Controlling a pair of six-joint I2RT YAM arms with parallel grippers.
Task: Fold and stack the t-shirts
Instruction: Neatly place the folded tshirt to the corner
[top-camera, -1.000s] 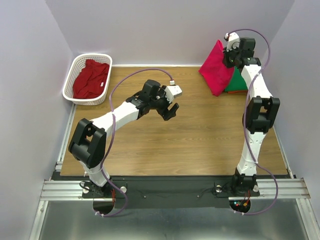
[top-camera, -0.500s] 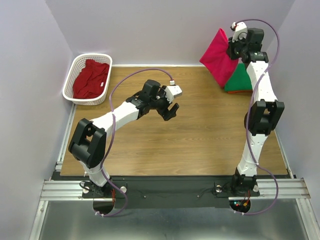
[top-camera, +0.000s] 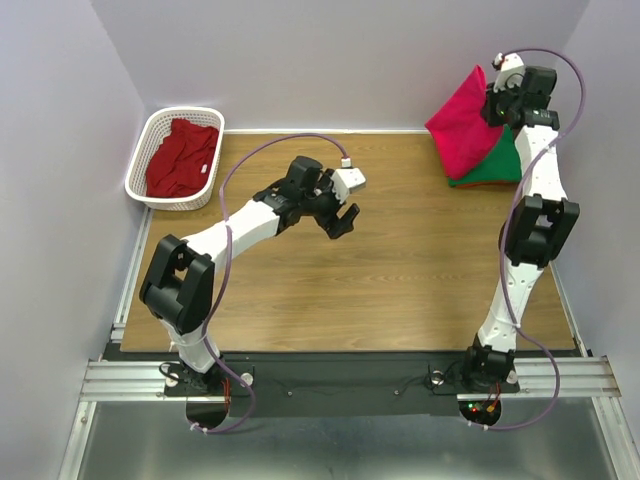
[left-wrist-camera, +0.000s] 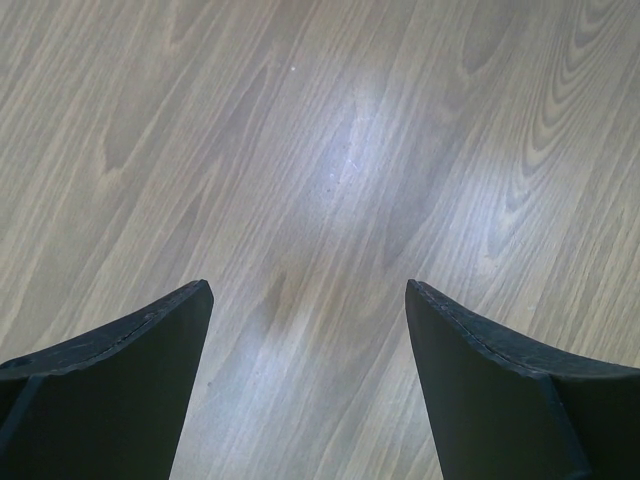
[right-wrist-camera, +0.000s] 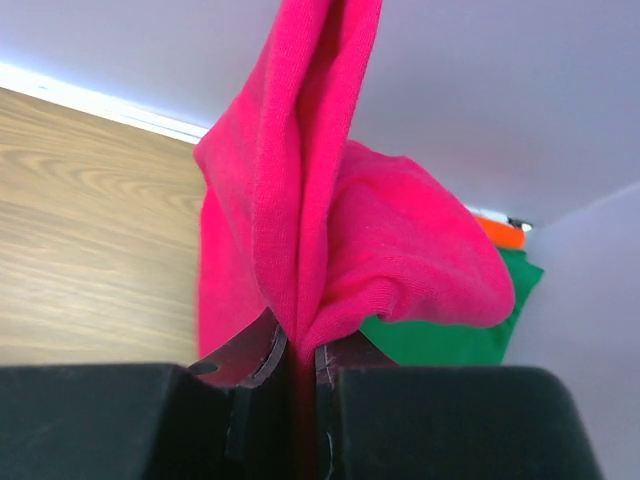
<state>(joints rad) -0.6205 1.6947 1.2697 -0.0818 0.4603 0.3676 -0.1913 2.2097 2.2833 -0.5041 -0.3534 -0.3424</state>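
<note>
Basket of white lattice plastic is sitting at the far left corner of the wooden table, holding a crumpled darker crimson t-shirt, well apart from both arms. At the far right corner the right gripper is clamping a fold of the bright pink-red t-shirt, which is drooping over a folded green t-shirt, with a sliver of orange t-shirt peeking behind. The left gripper is hovering mid-table over bare wood, fingers spread wide.
</note>
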